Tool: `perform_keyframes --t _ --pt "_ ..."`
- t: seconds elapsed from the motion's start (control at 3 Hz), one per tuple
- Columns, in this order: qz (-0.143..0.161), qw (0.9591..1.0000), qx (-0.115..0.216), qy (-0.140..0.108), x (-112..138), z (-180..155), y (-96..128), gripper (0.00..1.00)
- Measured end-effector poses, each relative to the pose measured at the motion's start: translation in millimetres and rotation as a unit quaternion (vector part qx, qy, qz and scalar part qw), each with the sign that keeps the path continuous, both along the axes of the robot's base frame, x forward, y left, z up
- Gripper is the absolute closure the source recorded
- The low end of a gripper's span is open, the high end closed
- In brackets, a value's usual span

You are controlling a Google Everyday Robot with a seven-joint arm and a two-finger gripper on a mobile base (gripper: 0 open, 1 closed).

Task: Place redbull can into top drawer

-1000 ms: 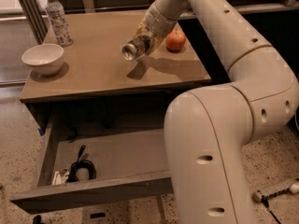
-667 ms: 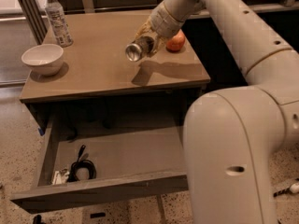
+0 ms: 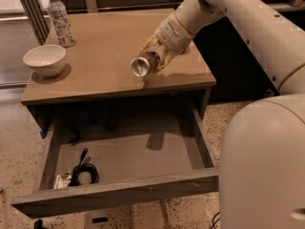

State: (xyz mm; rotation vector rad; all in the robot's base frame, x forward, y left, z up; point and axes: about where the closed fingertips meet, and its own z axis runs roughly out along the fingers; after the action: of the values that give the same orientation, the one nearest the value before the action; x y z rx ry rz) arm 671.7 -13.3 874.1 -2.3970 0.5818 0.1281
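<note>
The gripper (image 3: 153, 59) is at centre frame above the counter (image 3: 105, 39), jaws pinching the can (image 3: 141, 66). The drawer (image 3: 143, 188) is open below, with probably a cable (image 3: 84, 173) at lower left. Bowl (image 3: 44, 60) and bottle (image 3: 59, 17) stand upper left.

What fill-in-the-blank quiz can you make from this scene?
1. The gripper is holding a shiny drink ____.
2. The drawer under the table stands ____.
3. The bowl near the bottle is ____ in colour.
Missing words: can; open; white.
</note>
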Motion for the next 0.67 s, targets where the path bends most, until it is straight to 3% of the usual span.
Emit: perform_keyframes --t 0.33,0.67 --pt "0.000 1.0000 0.000 0.000 0 0 0 1.00" --pt "0.016 0.9998 0.005 -0.005 -27 7 -1 1.00"
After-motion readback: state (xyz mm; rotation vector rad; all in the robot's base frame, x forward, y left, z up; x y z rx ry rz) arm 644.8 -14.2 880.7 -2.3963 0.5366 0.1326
